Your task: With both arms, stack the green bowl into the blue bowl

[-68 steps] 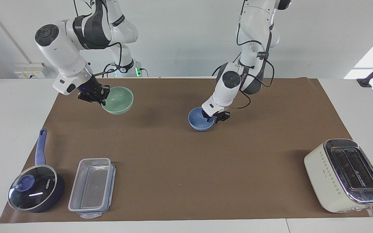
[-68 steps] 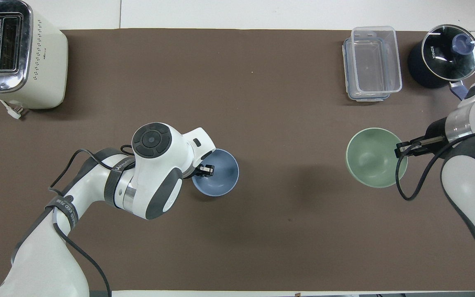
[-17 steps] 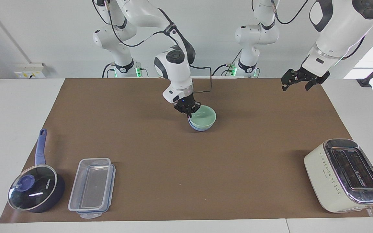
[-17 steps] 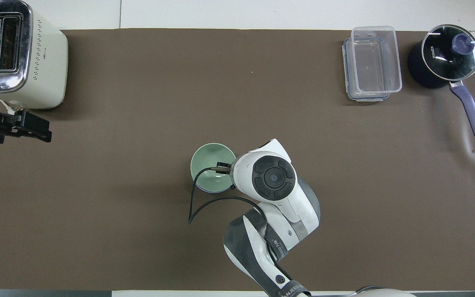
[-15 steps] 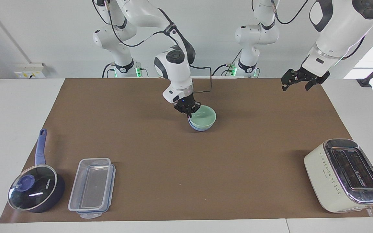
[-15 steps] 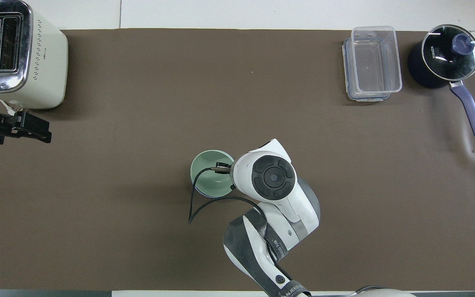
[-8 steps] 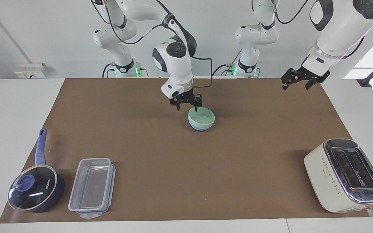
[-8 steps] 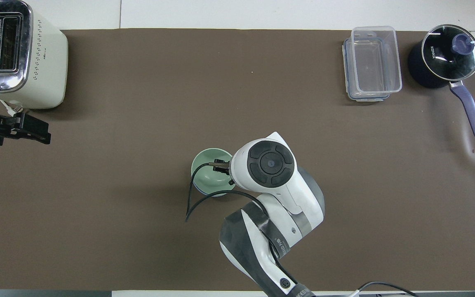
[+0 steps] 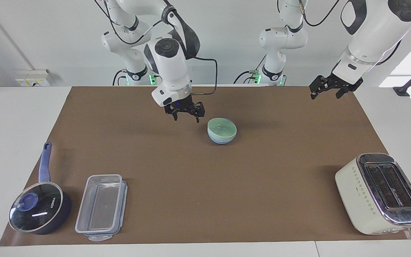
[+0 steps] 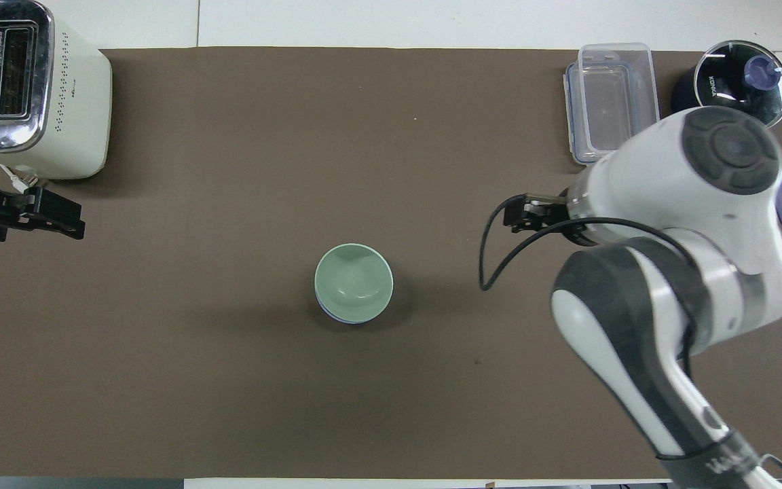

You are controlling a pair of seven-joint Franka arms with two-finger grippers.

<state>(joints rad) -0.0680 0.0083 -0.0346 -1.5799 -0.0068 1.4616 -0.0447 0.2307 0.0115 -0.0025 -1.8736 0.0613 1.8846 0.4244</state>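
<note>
The pale green bowl point(image 9: 222, 127) point(image 10: 354, 281) sits nested inside the blue bowl point(image 9: 221, 141) point(image 10: 329, 313) in the middle of the brown mat. Only a thin blue band shows under the green rim. My right gripper point(image 9: 187, 118) point(image 10: 510, 217) hangs open and empty above the mat, beside the stacked bowls toward the right arm's end, touching neither. My left gripper point(image 9: 325, 95) point(image 10: 79, 221) waits open and empty, raised over the mat at the left arm's end.
A cream toaster point(image 9: 380, 192) point(image 10: 24, 88) stands at the left arm's end, farther from the robots. A clear lidded container point(image 9: 102, 207) point(image 10: 611, 102) and a dark blue lidded saucepan point(image 9: 39, 210) point(image 10: 737, 78) lie at the right arm's end, the saucepan partly hidden by the right arm in the overhead view.
My right gripper opened, let go of the green bowl's rim, rose and drew away toward the right arm's end. The green bowl has gone into the blue bowl. The left arm rose, drew away and opened its gripper.
</note>
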